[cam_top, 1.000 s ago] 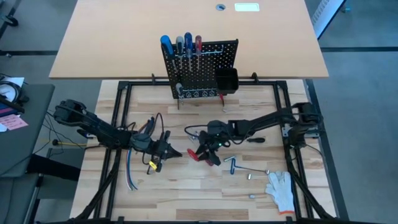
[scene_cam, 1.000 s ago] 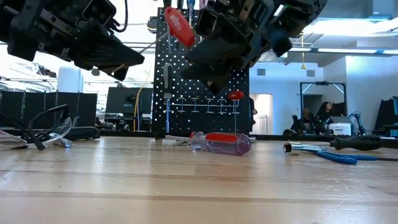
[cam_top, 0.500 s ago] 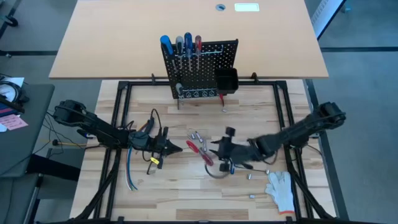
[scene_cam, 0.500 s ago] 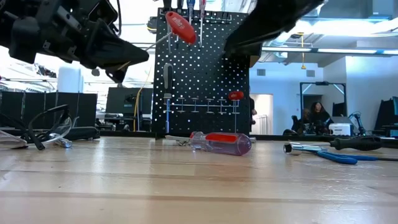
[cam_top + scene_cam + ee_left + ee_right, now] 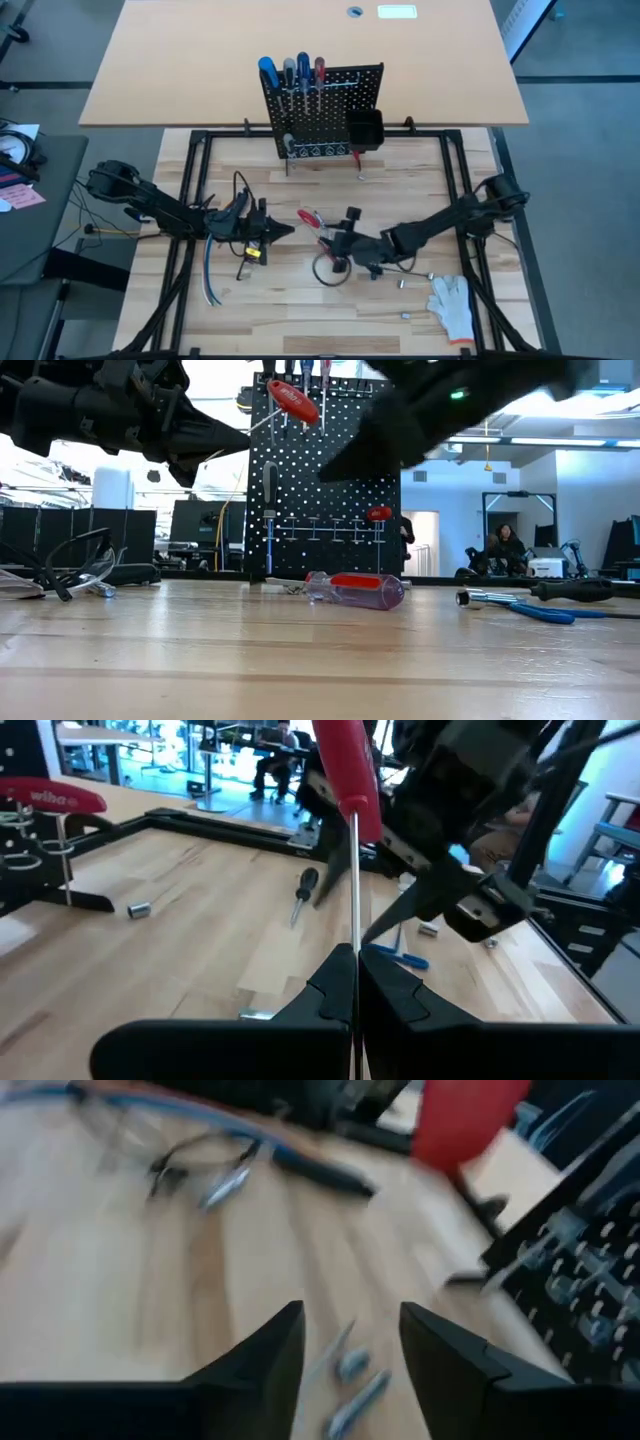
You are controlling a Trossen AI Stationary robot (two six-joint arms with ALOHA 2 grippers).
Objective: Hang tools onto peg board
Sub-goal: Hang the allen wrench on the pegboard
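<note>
Nearest the front edge of the surface, toward its right corner, lay a white glove, with small metal bits just inboard of it. Across the middle of the surface my two arms met. My left gripper was pressed together on the thin shaft of a red-handled screwdriver, the handle pointing away from my fingers and raised above the wood; in the low view the same handle showed high in front of the board. My right gripper, just right of that tool, hung over the surface with its fingers spread and nothing between them. Near it on the wood lay a second screwdriver with a clear, red-banded handle, and toward the right edge a black-handled driver beside a blue key. A bundle of cables lay toward the left edge. At the far edge stood the peg board, upright, with blue, grey and red handled drivers hung along its top row and a small black bin on its right side.
</note>
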